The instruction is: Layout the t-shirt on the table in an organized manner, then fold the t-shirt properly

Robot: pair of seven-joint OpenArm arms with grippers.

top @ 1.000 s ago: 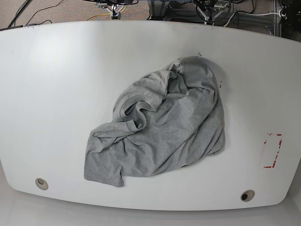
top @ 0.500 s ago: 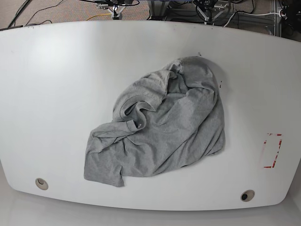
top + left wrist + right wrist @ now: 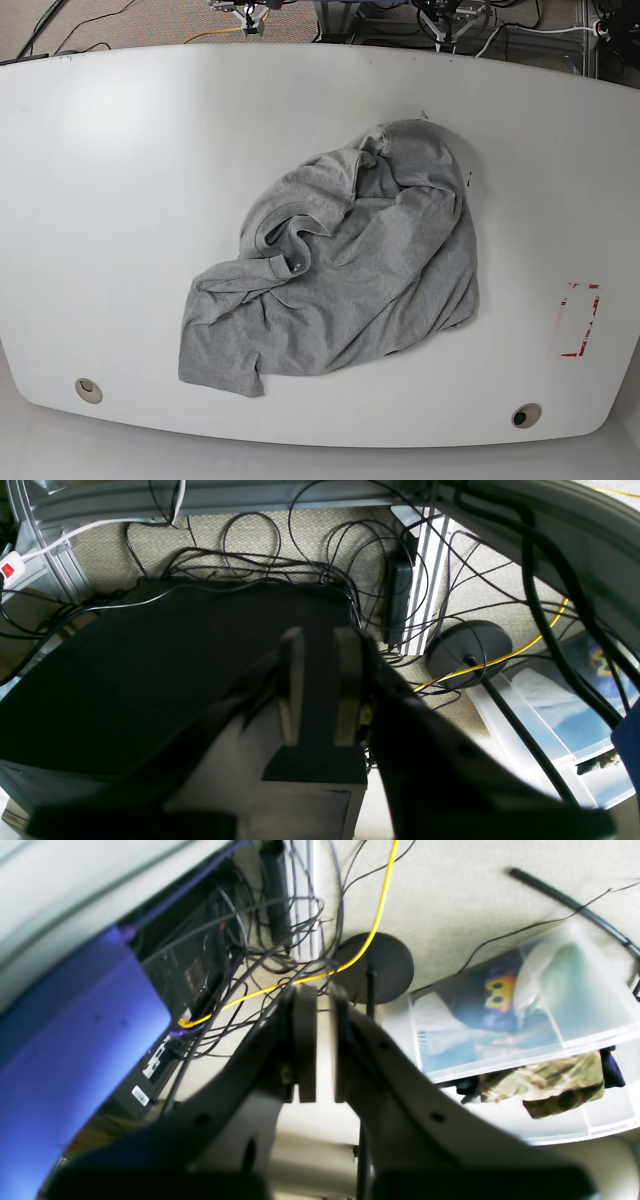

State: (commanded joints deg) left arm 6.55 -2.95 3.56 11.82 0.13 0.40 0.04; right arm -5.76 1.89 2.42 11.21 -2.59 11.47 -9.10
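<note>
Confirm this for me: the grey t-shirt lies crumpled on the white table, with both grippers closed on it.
The grippers are wrong: the base view shows the left gripper and right gripper off at the table's far edge, away from the shirt. The grey t-shirt does lie crumpled on the white table.

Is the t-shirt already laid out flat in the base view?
No, the t-shirt lies bunched on the table, with twisted folds and wrinkles across it.
</note>
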